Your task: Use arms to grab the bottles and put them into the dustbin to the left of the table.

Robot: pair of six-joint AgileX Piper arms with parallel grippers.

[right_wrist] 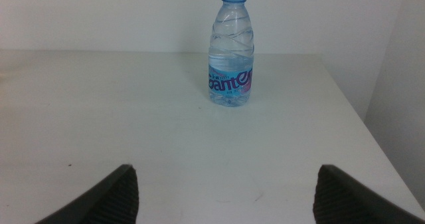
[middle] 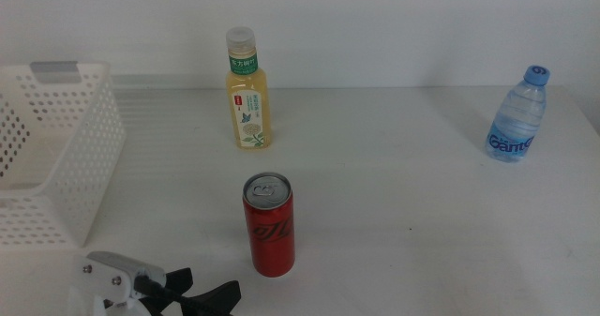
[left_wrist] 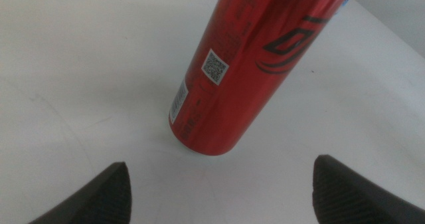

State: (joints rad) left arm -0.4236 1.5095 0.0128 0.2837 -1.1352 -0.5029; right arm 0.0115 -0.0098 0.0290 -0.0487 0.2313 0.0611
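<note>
— Jaws? 
— Both my pairs are spread, empty. My left gripper (middle: 202, 295) sits at the table's (middle: 412, 232) near edge beside the red can (middle: 269, 224); bare top lies between it and the dustbin (middle: 56, 147).
— Right?
— My right gripper (right_wrist: 222, 197) faces the water bottle (right_wrist: 231, 51) near the far right edge.

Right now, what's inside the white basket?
The dustbin shows only its bare white floor and perforated walls; no bottle is visible. Its left part is cut off, so unseen.
</note>
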